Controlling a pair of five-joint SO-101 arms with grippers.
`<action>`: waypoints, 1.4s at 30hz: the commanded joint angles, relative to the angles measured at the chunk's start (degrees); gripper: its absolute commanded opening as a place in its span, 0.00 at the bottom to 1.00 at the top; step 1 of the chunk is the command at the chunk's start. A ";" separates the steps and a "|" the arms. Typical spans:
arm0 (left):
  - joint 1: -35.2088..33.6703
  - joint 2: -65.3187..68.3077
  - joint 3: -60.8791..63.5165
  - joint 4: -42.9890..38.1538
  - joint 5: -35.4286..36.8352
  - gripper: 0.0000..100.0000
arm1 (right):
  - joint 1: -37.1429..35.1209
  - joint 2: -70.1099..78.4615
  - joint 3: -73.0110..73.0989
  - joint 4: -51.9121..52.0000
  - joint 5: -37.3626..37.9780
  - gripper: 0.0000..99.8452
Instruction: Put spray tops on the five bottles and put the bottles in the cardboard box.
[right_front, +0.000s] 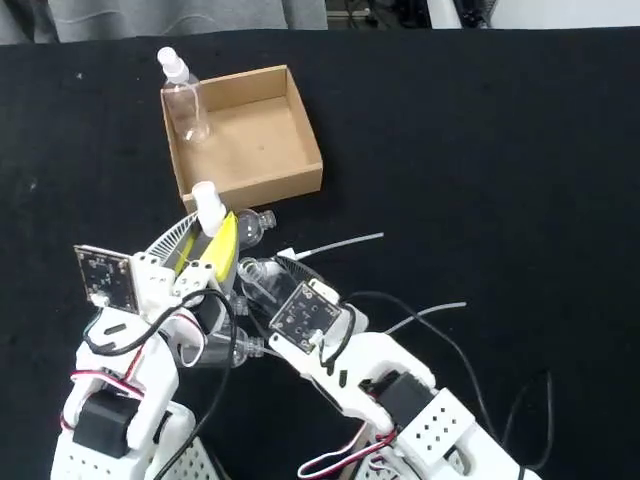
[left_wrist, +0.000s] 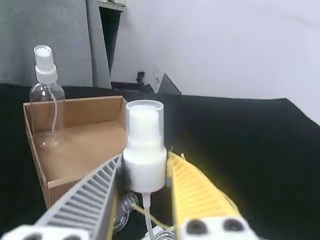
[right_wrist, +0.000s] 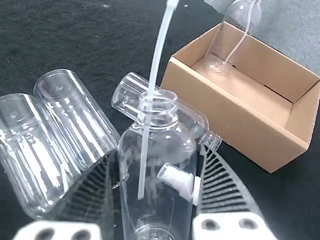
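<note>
- Nearest you, toward 7 o'clock on the table, your right gripper (right_wrist: 157, 152) is clamped on an upright open bottle (right_wrist: 155, 175). Hold it plumb.
- Just above it, your left gripper (left_wrist: 145, 160) pinches the spray top (left_wrist: 144, 125), whose dip tube (right_wrist: 150, 100) sits in the neck. Lower it straight, then twist.
- Beside them, 3 loose bottles (right_wrist: 75, 120) lie partly hidden by the arms from overhead.
- Farther off, at 11 o'clock, 1 capped bottle (right_front: 183, 100) stands in the cardboard box (right_front: 255, 183).
</note>
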 joint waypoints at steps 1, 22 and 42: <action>0.48 -0.35 -0.57 0.09 0.44 0.03 | 2.20 -1.01 -0.13 -1.32 0.18 0.09; 6.29 -0.26 3.82 -0.18 -3.87 0.03 | 2.37 -1.01 -0.13 -2.81 0.09 0.09; 6.11 -0.18 3.21 1.93 -3.96 0.11 | 2.37 -1.01 -0.13 -2.81 0.09 0.09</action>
